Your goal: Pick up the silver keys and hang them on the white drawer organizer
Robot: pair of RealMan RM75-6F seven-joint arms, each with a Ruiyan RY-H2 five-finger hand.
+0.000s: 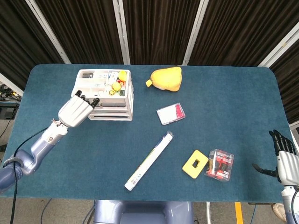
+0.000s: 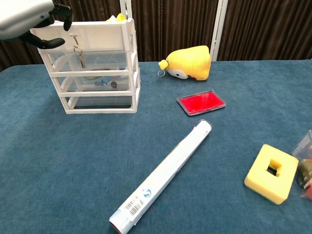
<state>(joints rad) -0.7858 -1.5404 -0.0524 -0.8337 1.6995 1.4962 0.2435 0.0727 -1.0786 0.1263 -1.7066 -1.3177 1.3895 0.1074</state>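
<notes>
Blue felt is covering the table [image 2: 58, 161]; silver keys [image 2: 76, 50] are dangling from the white drawer organizer [image 2: 105, 68], just right of the left hand [image 2: 30, 19], empty with fingers apart. Judging, it should be clearing away sideways, avoiding snagging the keyring

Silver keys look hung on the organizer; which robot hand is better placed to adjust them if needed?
Left. The left robot hand is beside the silver keys on the white drawer organizer; the right robot hand hovers at the right table edge.
</notes>
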